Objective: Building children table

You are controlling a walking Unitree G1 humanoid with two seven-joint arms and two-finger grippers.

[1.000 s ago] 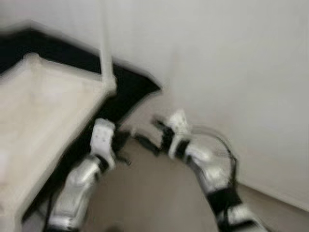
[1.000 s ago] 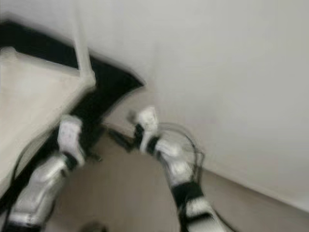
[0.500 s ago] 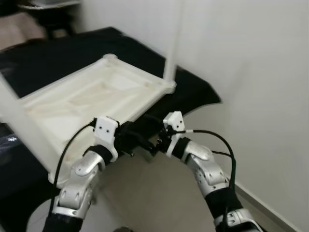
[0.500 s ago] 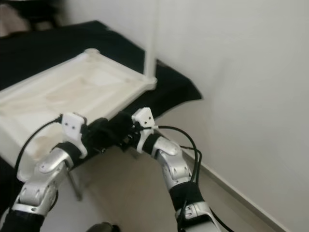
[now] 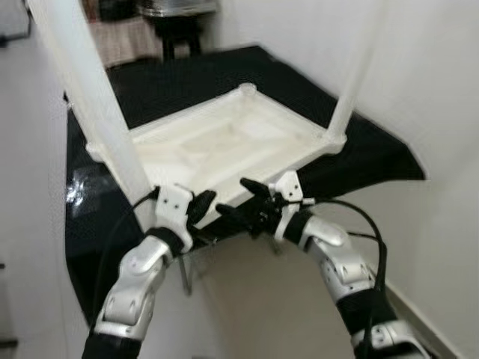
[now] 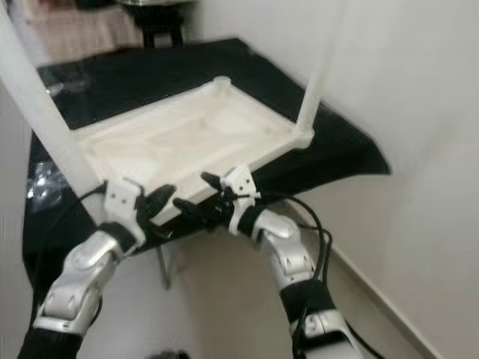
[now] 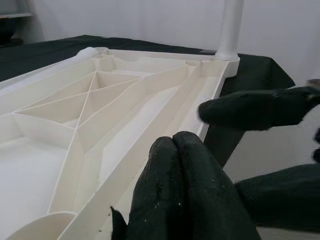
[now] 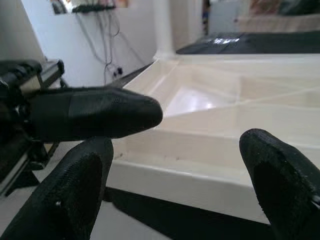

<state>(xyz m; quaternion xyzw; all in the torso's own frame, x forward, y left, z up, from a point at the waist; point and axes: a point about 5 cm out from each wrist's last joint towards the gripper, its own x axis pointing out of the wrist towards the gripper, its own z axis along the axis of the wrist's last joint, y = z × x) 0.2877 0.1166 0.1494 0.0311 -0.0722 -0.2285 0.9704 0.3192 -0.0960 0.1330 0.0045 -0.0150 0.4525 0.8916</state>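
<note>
Right now I see the white children's table (image 5: 224, 142) lying upside down on a black-covered surface (image 5: 374, 149), its legs (image 5: 352, 82) pointing up. My left gripper (image 5: 200, 206) sits at the tabletop's near edge with its fingers (image 7: 185, 190) pressed together. My right gripper (image 5: 243, 202) is just beside it at the same edge, fingers (image 8: 90, 112) spread apart and clasping nothing.

White plastic table (image 5: 232, 142) upside down, legs up
</note>
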